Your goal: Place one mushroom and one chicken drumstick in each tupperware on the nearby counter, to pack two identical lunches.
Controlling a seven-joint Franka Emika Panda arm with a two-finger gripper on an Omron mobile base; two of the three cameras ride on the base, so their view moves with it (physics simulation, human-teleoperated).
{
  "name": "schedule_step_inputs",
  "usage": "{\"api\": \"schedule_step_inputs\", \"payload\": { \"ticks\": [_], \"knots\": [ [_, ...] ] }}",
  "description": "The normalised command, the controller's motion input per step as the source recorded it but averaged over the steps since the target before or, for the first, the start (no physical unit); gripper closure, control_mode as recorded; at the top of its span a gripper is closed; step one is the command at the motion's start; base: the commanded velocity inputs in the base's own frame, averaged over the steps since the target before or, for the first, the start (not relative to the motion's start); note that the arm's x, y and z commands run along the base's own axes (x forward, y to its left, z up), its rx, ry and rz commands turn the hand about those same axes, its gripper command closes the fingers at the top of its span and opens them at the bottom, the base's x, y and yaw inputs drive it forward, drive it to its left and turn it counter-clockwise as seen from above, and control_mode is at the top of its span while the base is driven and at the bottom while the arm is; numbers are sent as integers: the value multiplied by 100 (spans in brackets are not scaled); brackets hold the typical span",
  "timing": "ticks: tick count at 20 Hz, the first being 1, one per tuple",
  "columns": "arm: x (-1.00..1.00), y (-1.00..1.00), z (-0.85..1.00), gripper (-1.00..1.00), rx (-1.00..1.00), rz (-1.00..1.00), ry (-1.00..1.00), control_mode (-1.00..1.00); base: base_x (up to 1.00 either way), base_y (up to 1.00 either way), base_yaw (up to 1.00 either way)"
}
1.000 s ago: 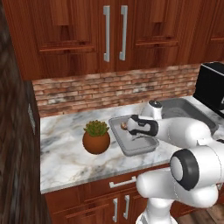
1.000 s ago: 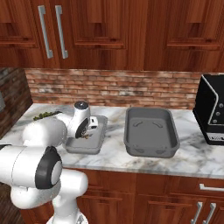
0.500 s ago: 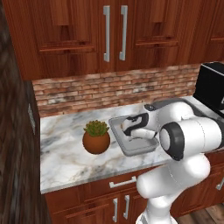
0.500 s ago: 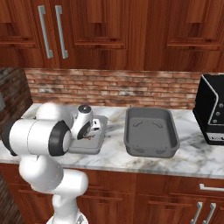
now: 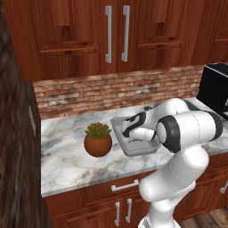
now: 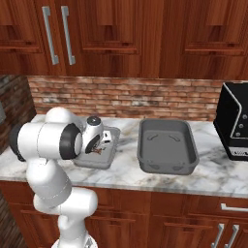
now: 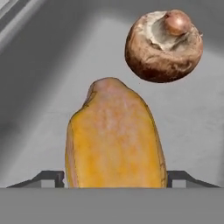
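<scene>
Gripper point(image 7: 113, 177) is down inside the small tray point(image 5: 121, 141), jaws apart. Drumstick point(image 7: 114, 142) stands right between the fingertips point(image 7: 48, 178), filling the gap; can't tell if they touch it. Mushroom point(image 7: 163, 45) lies just past the drumstick on the tray floor, gill side showing. Big tray point(image 6: 167, 145) sits beside the small tray on the counter point(image 6: 213, 173); plant pot point(image 5: 98, 140) on the small tray's other side.

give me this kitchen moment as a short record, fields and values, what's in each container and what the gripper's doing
small tupperware: holds mushroom and chicken drumstick
large tupperware: empty
gripper: low inside the small tupperware, drumstick between its fingers, grip unclear
plant pot: on the counter, left of the small tupperware
</scene>
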Motion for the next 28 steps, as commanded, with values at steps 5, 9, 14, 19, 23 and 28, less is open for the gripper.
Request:
{"api": "schedule_step_inputs", "payload": {
  "ticks": [5,9,14,19,23,28],
  "knots": [
    [-50,2,55,-100,-5,0,-2,-100,0,0,0],
    [-66,0,100,-100,-6,-1,0,-100,0,0,0],
    [-37,0,100,-100,-6,0,-3,-100,0,0,0],
    [-76,-14,96,-100,-1,0,-8,-100,0,0,0],
    [-100,-15,56,-100,5,-5,-33,-100,0,0,0],
    [-100,-5,53,-100,2,-2,-29,-100,0,0,0]
  ]
}}
